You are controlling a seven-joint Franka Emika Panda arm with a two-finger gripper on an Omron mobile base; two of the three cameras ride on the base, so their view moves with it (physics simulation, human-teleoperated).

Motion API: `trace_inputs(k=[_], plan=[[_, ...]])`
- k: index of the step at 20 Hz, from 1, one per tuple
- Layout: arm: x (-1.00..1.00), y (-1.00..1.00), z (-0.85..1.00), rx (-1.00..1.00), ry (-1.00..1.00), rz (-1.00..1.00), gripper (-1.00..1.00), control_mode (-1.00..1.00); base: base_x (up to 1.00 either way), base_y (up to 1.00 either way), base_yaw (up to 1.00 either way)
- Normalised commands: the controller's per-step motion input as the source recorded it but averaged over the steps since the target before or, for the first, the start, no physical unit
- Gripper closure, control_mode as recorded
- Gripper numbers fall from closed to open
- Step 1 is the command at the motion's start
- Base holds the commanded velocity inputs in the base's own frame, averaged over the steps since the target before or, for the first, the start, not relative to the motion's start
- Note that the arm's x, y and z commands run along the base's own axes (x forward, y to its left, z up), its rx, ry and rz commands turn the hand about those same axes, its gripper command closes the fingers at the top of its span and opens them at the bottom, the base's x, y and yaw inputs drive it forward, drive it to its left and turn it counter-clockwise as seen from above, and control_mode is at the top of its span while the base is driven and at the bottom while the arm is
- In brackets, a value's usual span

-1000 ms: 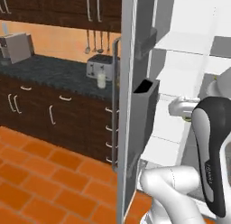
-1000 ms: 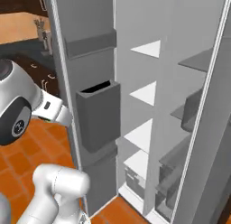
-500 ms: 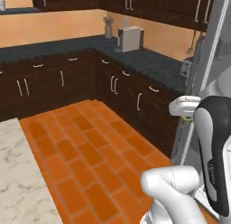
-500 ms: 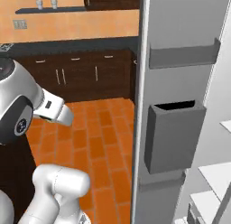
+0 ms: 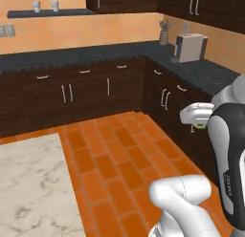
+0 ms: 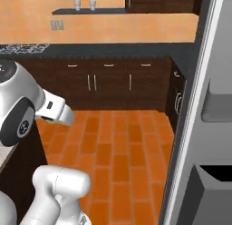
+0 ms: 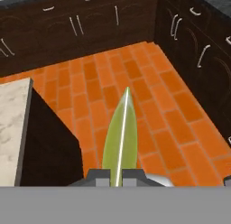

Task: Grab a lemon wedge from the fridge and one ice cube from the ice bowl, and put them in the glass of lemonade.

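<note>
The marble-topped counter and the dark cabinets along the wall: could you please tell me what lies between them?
Only bare orange tile floor lies between the marble-topped counter and the dark cabinets, as the left base view shows.

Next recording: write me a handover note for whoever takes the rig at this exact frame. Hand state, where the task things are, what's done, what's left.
Hand: shut on the lemon wedge, a yellow-green sliver standing up between the fingertips in the hand view, held over the orange tile floor.
Fridge: its door stands open at the right edge of the right base view, with door bins showing.
Done: the wedge is out of the fridge and in the grasp.
Left: find the glass of lemonade and drop the wedge in, take one ice cube from the ice bowl, and add it to the glass too. A marble counter corner lies to the robot's left.
</note>
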Motion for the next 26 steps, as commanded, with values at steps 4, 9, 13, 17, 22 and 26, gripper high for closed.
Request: trace_inputs(k=[4,9,13,17,22,26], plan=[[0.00,0.00,0.00,0.00,0.00,0.00,1.00,1.00,1.00,-0.36,0.00],[0.00,0.00,0.00,0.00,0.00,0.00,1.00,1.00,1.00,-0.45,-0.32],[0.00,0.00,0.00,0.00,0.00,0.00,1.00,1.00,0.89,-0.24,-0.60],[0.00,0.00,0.00,0.00,0.00,0.00,1.00,1.00,0.55,-0.04,-0.75],[0.00,0.00,0.00,0.00,0.00,0.00,1.00,1.00,0.29,0.00,-0.86],[0.00,0.00,0.00,0.00,0.00,0.00,1.00,1.00,0.28,0.00,-0.87]])
